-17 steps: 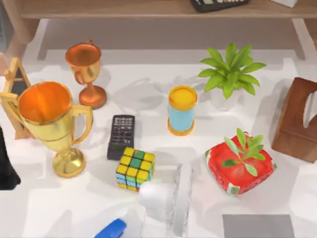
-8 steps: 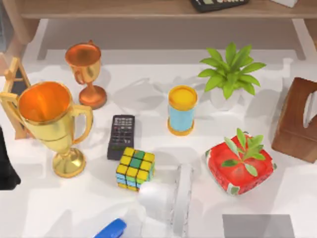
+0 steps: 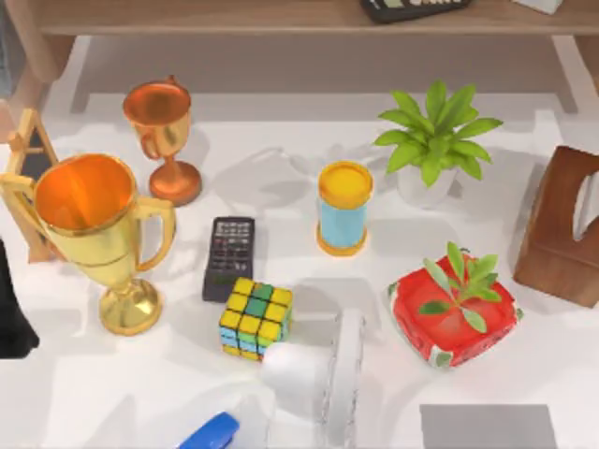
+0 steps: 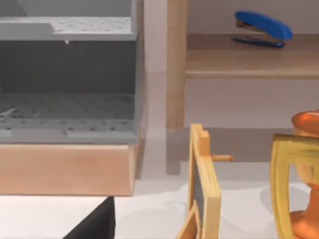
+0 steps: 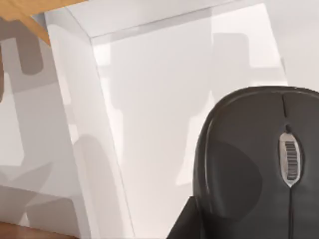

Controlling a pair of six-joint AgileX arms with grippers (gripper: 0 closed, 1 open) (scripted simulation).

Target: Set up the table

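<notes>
Tabletop (image 3: pixel 281 159) white and broad, spanning the top view below a wooden shelf (image 3: pixel 234 17).

Left side: gold trophy (image 3: pixel 94 234), with a copper trophy (image 3: pixel 164 131) behind it. Remote (image 3: pixel 229 257) lies just beside a colour cube (image 3: pixel 255 318).

Centre: blue can (image 3: pixel 343 210), upright. Right side: potted plant (image 3: pixel 435 140), red box (image 3: pixel 454 309), wooden tissue box (image 3: pixel 562 229). Grey pad (image 3: pixel 487 426) at the near edge.

Left arm (image 3: pixel 11 318) sits dark at the left edge. Right wrist view looks onto a black mouse (image 5: pixel 259 159). Cannot tell whether either arm's jaws are open or closed.
</notes>
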